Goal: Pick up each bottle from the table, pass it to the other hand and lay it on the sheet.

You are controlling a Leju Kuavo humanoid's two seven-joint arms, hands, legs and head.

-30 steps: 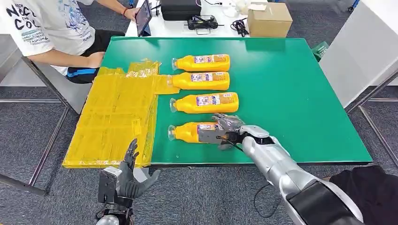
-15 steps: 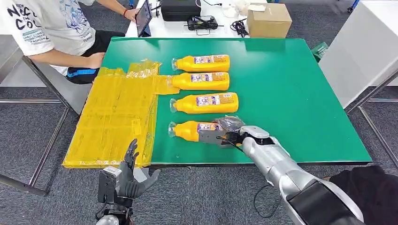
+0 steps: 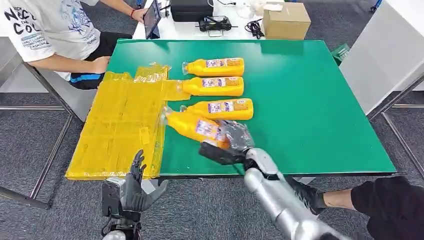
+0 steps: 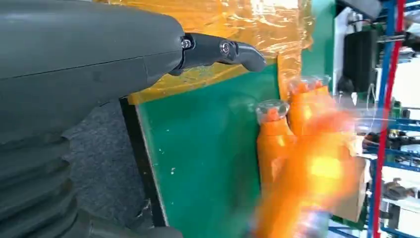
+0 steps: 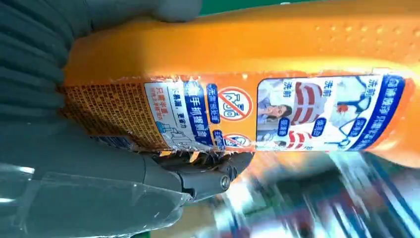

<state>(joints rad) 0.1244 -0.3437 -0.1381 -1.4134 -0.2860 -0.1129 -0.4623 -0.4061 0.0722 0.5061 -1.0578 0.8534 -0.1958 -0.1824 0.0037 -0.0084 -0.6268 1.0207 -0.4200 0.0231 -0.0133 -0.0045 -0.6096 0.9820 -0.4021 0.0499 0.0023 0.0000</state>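
Carrying the nearest bottle leftward, the right hand is grasping its base, neck tilting toward the yellow sheet; ideally it is keeping the middle exposed for the waiting left hand, whose fingers are spreading, holding nothing.

Held bottle: glossy orange plastic, dimpled texture near one end in the right wrist view, printed paper-like label with frayed edge. Three other bottles: same glossy orange plastic with clear caps. Sheet: thin yellow translucent film, shiny and creased. Table: matt green top, smooth, black edge. Right hand: matt dark grey plastic, ribbed cover; forearm brushed silver metal. Left hand: matt dark grey. Floor: grey carpet, rough.
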